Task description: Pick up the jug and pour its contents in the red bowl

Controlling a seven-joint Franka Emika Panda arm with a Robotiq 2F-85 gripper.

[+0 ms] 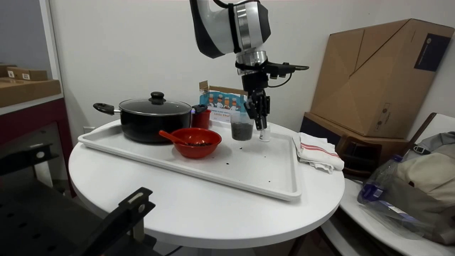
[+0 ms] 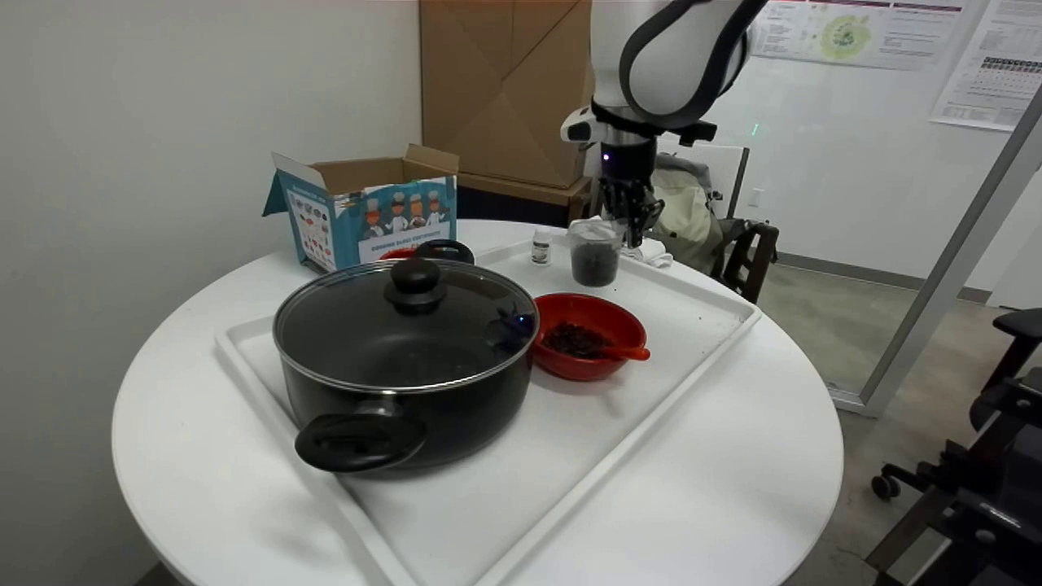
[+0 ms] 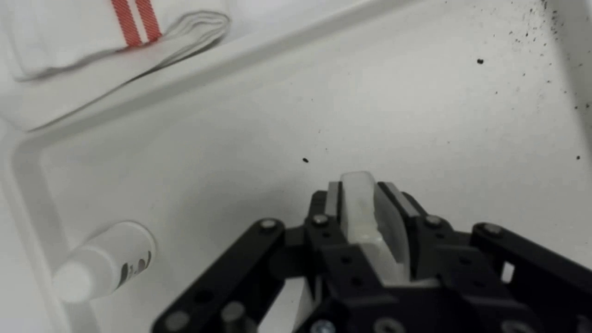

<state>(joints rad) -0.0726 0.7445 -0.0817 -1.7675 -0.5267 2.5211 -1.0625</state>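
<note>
The jug is a see-through container with dark grains inside; it stands upright in both exterior views [image 1: 242,128] [image 2: 594,259]. My gripper [image 1: 262,125] is at its side, also seen in an exterior view [image 2: 637,232]. In the wrist view, the fingers [image 3: 360,187] are closed around the jug's pale handle [image 3: 358,208]; the jug's body is hidden there. I cannot tell whether the jug's base touches the tray. The red bowl [image 1: 196,151] [image 2: 570,368] sits nearer the pot, with dark bits and a red spoon [image 2: 628,353] in it. The bowl is out of the wrist view.
A white tray [image 1: 249,177] with a raised rim lies on the round table [image 1: 199,213]. A large black lidded pot [image 2: 407,423] stands beside the bowl. A small white bottle [image 3: 111,259] stands near the jug. A folded towel [image 3: 78,41], blue box [image 2: 407,220] and red cup [image 1: 201,120] are nearby.
</note>
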